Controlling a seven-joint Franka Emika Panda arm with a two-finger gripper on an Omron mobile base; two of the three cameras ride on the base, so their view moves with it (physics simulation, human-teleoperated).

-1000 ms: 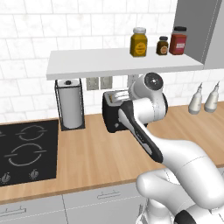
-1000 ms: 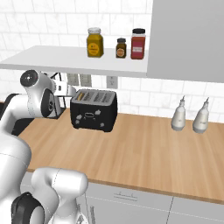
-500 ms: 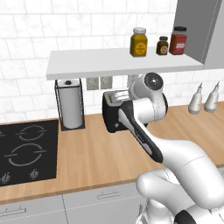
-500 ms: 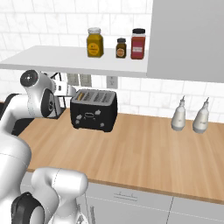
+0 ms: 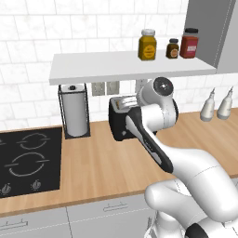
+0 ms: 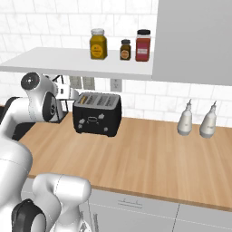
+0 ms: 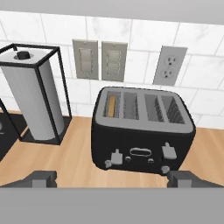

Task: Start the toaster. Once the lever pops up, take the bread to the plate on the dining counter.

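Note:
The black toaster stands on the wood counter against the tiled wall, also seen in the right base view and partly behind my arm in the left base view. A tan slice of bread sits down in its leftmost slot. Two pale levers show on the toaster's front, the left lever slightly lower than the right lever. My gripper hovers in front of the toaster, open, its fingertips spread wider than the toaster, with nothing between them. The plate and the dining counter are out of view.
A paper towel roll in a black wire holder stands left of the toaster, and a black cooktop lies further left. A white shelf with three jars hangs above. Two pale bottles stand at the right. Wall outlets are behind the toaster.

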